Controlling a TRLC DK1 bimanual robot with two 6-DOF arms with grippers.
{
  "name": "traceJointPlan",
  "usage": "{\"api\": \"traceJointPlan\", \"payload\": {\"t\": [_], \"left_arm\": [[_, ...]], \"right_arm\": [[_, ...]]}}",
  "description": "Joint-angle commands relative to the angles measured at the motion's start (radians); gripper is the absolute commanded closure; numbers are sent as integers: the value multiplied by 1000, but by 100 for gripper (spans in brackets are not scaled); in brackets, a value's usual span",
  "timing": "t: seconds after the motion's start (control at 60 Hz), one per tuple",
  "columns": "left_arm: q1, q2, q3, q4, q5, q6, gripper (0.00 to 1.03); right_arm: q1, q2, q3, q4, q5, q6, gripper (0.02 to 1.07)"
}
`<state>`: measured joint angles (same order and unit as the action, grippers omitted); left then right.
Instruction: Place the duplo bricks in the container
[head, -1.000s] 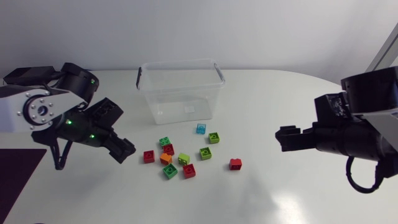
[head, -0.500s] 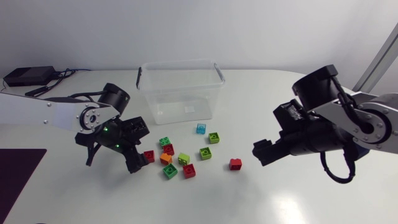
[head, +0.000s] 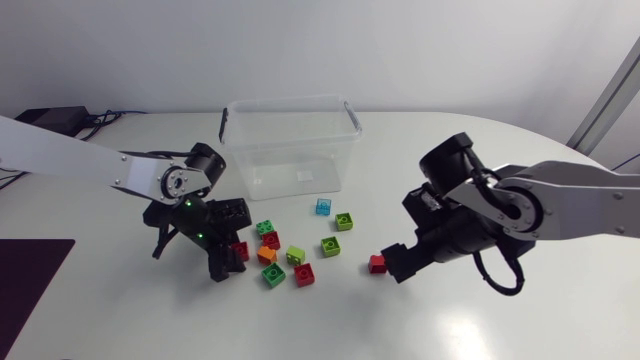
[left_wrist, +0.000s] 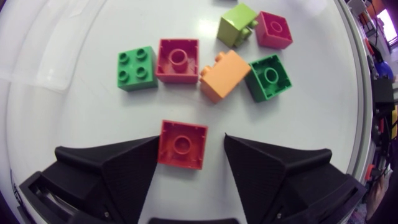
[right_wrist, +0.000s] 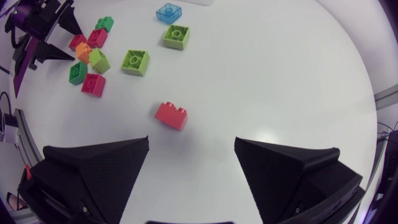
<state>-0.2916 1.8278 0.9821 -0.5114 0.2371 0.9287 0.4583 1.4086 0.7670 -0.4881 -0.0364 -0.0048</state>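
Note:
A red brick (left_wrist: 181, 144) lies on the table between the fingers of my left gripper (left_wrist: 191, 138). One finger (left_wrist: 134, 165) touches its side; the other stands a little apart, so the gripper is open. Just ahead lie a green brick (left_wrist: 137, 68), a dark red one (left_wrist: 178, 60), an orange one (left_wrist: 225, 74) and more. In the head view the left gripper (head: 228, 258) hovers at the left end of the brick cluster. My right gripper (right_wrist: 191, 140) is wide open, with a lone red brick (right_wrist: 171, 116) ahead of it. The clear container (head: 290, 150) stands behind the bricks.
Loose lime bricks (head: 330, 246) and a blue one (head: 323, 206) lie between the cluster and the container. A dark mat (head: 30, 290) covers the table's front left corner. Bare table stretches in front of the bricks.
Both arms have swung inward and down to the bricks. The left gripper came over the leftmost red brick and its fingers narrowed around it. The right gripper came up to the lone red brick.

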Motion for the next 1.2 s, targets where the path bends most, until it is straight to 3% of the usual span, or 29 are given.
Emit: {"api": "traceJointPlan", "payload": {"t": [0.0, 0.333, 0.617, 0.95, 1.183], "left_arm": [[-12, 41, 36, -88, 21, 61, 62], [12, -142, 21, -161, 93, 70, 64], [5, -160, 58, -176, 102, 35, 64], [22, -254, 365, -279, 156, -73, 64], [35, -163, 578, -240, 156, -202, 64]], "right_arm": [[29, 50, 29, 17, 7, 2, 8], [83, 178, 72, 33, 53, 54, 12], [94, 188, 80, 31, 58, 63, 12], [102, 233, 98, 31, 58, 71, 12], [122, 305, 150, 37, 79, 92, 17]]}}
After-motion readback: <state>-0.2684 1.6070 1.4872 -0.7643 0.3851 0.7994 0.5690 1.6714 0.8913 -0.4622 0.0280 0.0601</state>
